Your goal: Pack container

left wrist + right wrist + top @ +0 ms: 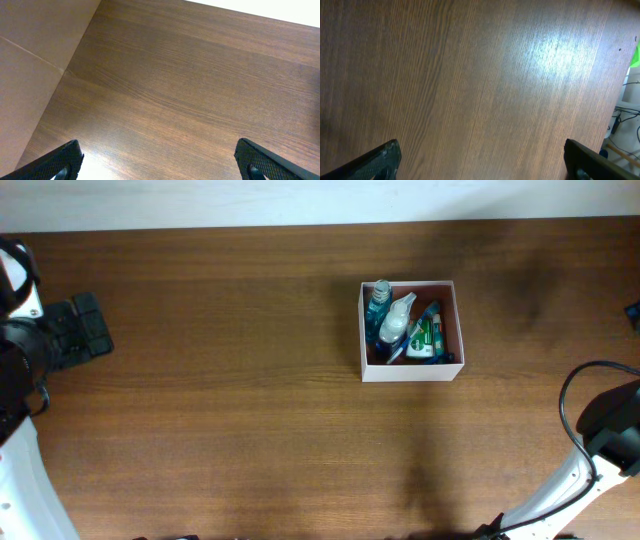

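Overhead, I see the container (412, 371) at about one o'clock on the table (220, 410), with toiletries (398, 323) inside. Its thin white walls look light and flexible (I'd pinch a wall near a corner). The wrist views show mostly bare wood. The left gripper (160, 165) and right gripper (480, 162) gape wide and empty.

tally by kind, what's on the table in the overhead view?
Container: 1
Bottles: 2 (blue bottle, white bottle), both inside it
Green-and-white pack: 1, inside it
Total: 4; anything else inside is too small to tell.
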Available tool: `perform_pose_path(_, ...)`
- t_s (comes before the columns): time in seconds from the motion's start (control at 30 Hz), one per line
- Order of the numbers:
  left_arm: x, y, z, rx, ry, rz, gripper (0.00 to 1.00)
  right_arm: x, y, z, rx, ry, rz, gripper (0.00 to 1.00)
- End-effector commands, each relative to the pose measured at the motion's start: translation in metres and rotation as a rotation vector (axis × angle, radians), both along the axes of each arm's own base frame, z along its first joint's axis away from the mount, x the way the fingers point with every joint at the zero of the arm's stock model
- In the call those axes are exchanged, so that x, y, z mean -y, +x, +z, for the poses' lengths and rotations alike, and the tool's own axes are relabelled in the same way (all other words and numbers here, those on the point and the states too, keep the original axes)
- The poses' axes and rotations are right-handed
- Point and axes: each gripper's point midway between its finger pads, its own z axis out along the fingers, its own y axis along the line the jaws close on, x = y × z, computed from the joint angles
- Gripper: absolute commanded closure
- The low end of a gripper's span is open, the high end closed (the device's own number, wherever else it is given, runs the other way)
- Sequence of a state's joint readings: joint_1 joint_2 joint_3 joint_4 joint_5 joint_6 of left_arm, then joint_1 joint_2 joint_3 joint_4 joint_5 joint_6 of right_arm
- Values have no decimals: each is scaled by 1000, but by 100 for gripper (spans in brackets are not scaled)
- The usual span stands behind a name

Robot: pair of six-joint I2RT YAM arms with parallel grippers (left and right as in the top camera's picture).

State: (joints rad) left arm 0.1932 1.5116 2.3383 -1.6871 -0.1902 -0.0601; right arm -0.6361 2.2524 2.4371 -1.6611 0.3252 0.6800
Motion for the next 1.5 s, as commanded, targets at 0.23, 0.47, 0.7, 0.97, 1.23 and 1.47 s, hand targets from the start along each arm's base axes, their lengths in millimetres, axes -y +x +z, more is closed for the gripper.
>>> perform_pose_path(0.23,1,-3,1,7,-9,-3,1,1,-3,8,2,-25,-4,1)
perform_pose_path(0.47,-6,-5,-1,-15,30,12,0,1,-3,8,2,-25,-5,1)
perform_pose_path(0.7,-3,-19,-5,-24,27,12,1,1,-3,8,2,-25,-5,1)
perform_pose_path(0.97,6,-13,-36,147,18,-28,1,1,-3,8,2,-25,-5,1)
perform_pose_path(1.23,40,11,-26,604,-6,-221,1,1,-3,8,2,-25,-5,1)
perform_pose_path(1.47,46,-15,-52,755,39,-235,1,1,-3,8,2,-25,-5,1)
